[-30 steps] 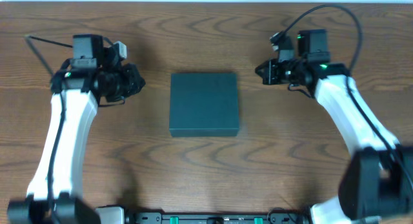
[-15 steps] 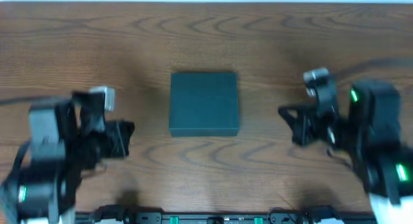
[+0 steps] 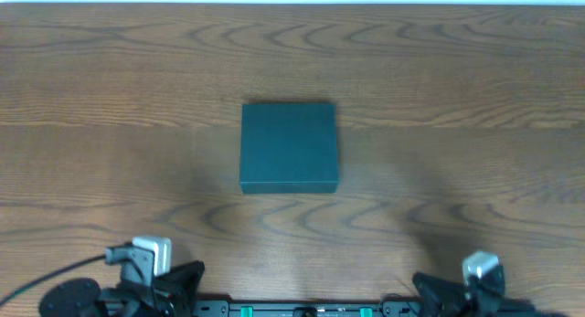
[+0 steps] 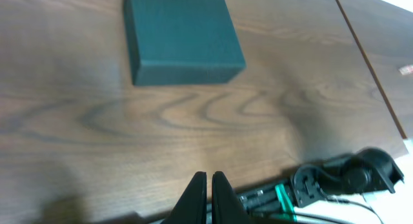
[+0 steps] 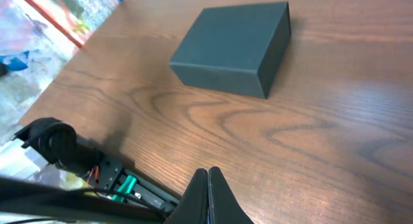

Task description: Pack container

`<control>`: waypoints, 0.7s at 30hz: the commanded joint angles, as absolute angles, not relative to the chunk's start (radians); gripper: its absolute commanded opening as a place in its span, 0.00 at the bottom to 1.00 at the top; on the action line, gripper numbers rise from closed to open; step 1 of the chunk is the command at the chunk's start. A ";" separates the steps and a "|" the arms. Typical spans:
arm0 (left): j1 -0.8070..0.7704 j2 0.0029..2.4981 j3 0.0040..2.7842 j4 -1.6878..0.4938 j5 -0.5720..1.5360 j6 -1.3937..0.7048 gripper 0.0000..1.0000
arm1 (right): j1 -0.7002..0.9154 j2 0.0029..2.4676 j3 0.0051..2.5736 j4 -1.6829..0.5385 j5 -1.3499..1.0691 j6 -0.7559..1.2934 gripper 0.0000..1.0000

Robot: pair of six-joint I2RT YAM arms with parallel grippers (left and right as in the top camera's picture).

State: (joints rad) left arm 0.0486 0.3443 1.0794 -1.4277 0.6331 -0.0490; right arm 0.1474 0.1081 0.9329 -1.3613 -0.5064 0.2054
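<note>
The container (image 3: 289,147) is a dark green square box with its lid closed, lying in the middle of the wooden table. It also shows in the left wrist view (image 4: 182,37) and the right wrist view (image 5: 235,48). My left gripper (image 4: 209,179) is shut and empty, pulled back at the table's front left edge (image 3: 178,282). My right gripper (image 5: 206,173) is shut and empty at the front right edge (image 3: 439,290). Both are far from the box. No snack packets show.
A black rail with green parts (image 3: 302,308) runs along the table's front edge. The left arm's cable (image 3: 55,276) lies at the front left. Colourful clutter (image 5: 39,30) lies beyond the table's edge in the right wrist view.
Both arms have drawn back from beside the box to the front edge of the table. The box has not moved.
</note>
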 commanded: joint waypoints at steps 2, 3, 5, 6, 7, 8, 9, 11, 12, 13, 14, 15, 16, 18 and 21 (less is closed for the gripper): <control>0.046 0.270 1.004 -1.421 0.681 -0.079 0.06 | 0.157 0.044 0.926 -1.370 -0.505 0.231 0.09; 0.046 0.266 0.994 -1.418 0.681 -0.085 0.16 | 0.157 0.043 0.925 -1.377 -0.504 0.232 0.49; 0.046 0.266 0.987 -1.409 0.676 -0.087 0.93 | 0.158 0.044 0.919 -1.392 -0.505 0.232 0.99; 0.046 0.266 0.986 -1.403 0.665 -0.093 0.95 | 0.158 0.044 0.916 -1.401 -0.505 0.231 0.99; 0.046 0.266 0.986 -1.402 0.662 -0.098 0.95 | 0.158 0.044 0.914 -1.407 -0.516 0.243 0.99; 0.046 0.266 0.986 -1.404 0.663 -0.099 0.95 | 0.158 0.044 0.914 -1.407 -0.527 0.262 0.99; 0.046 0.266 0.986 -1.407 0.663 -0.106 0.95 | 0.158 0.044 0.914 -1.406 -0.531 0.286 0.99; 0.046 0.266 0.986 -1.433 0.661 -0.115 0.95 | 0.158 0.044 0.914 -1.408 -0.527 0.336 0.99; 0.046 0.266 0.986 -1.443 0.650 -0.115 0.95 | 0.158 0.044 0.914 -1.407 -0.527 0.336 0.99; 0.046 0.266 0.986 -1.443 0.643 -0.115 0.95 | 0.158 0.044 0.914 -1.407 -0.527 0.336 0.99; 0.046 0.266 0.986 -1.443 0.644 -0.116 0.95 | 0.158 0.044 0.914 -1.407 -0.527 0.336 0.99; 0.046 0.266 0.986 -1.443 0.643 -0.115 0.95 | 0.158 0.044 0.914 -1.407 -0.527 0.336 0.99; 0.046 0.266 0.986 -1.443 0.643 -0.115 0.95 | 0.158 0.044 0.914 -1.407 -0.527 0.336 0.99; 0.046 0.266 0.986 -1.443 0.644 -0.115 0.95 | 0.158 0.044 0.914 -1.407 -0.527 0.336 0.99; 0.046 0.266 0.986 -1.443 0.643 -0.115 0.95 | 0.158 0.044 0.914 -1.407 -0.527 0.336 0.99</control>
